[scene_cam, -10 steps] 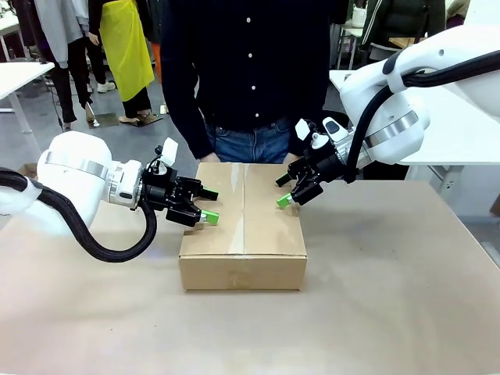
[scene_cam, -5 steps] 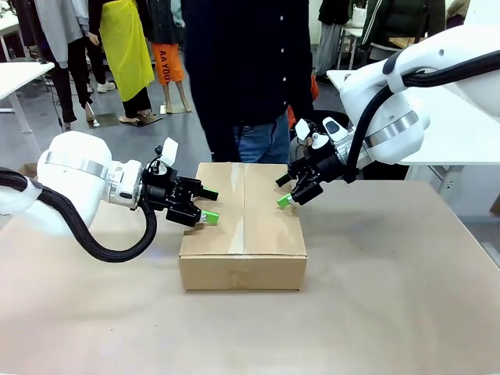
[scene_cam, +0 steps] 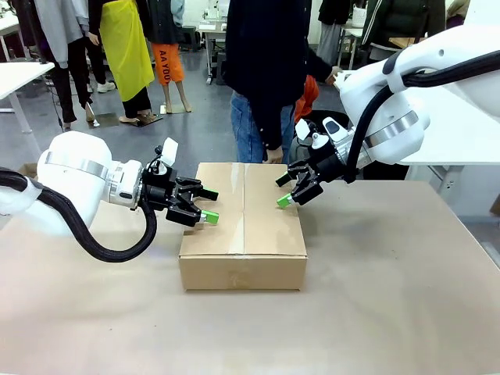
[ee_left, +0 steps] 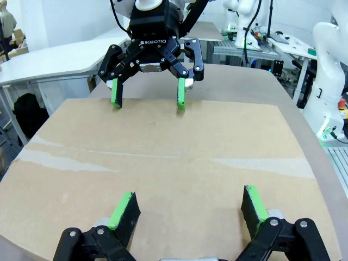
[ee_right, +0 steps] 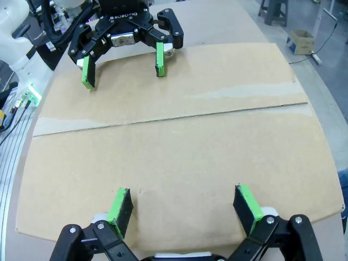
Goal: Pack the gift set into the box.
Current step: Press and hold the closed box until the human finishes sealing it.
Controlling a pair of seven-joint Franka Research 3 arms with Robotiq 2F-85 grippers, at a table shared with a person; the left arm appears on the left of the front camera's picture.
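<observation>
Front view — closed box (scene_cam: pixel 243 226), long axis toward person (scene_cam: pixel 266 70)

A closed box (scene_cam: pixel 243 234) is seen on the surface (scene_cam: pixel 375 312), its top flaps meeting along a taped seam. The left gripper (scene_cam: pixel 205 204) is held with fingers spread over the box's left edge; the right gripper (scene_cam: pixel 283 191), fingers also apart, is poised above its far right corner. A person (scene_cam: pixel 266 70) is seen beyond the fingers.

Left arm enters from the left, its wrist near horizontal; left gripper (scene_cam: pixel 205 203) points toward the centre, fingers spread apart. Right arm descends from upper right; right gripper (scene_cam: pixel 284 190) angles down-left, fingers likewise parted, facing the left gripper.
</observation>
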